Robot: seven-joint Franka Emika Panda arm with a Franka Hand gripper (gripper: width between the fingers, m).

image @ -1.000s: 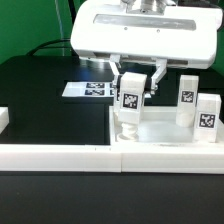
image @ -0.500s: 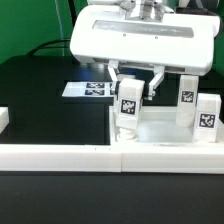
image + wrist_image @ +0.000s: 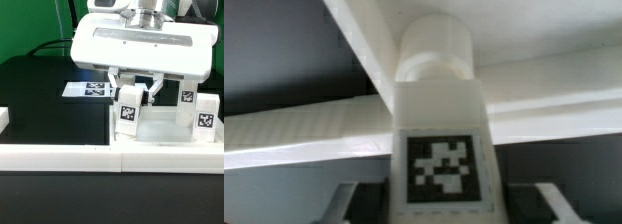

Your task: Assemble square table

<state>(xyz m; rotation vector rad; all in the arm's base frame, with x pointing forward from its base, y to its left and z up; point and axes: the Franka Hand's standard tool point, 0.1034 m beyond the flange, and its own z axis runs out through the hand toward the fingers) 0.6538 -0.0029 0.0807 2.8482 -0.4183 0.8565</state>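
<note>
- The leg block (image 3: 128,108) in my grip is white, with a black-and-white tag on the face turned toward the exterior camera; in the wrist view (image 3: 445,140) it fills the middle, tag showing, its rounded end pointing away from me.
- My gripper (image 3: 131,88) is clamped on that leg's upper part, one finger (image 3: 115,84) on each side of it.
- The leg hangs slightly tilted over the square table top (image 3: 160,152), a white tray lying at the exterior view's right, near the front rail.
- Whether the leg's lower end touches the top I cannot tell.
- 2 more leg blocks stand upright on the far right of the top: one (image 3: 187,104) farther back, one (image 3: 207,118) nearer and further right, each with a tag.
- The long white border rail (image 3: 60,156) runs along the near edge of the black table (image 3: 40,100).
- The marker board (image 3: 86,89) lies flat on the table, to the left behind my held leg.
</note>
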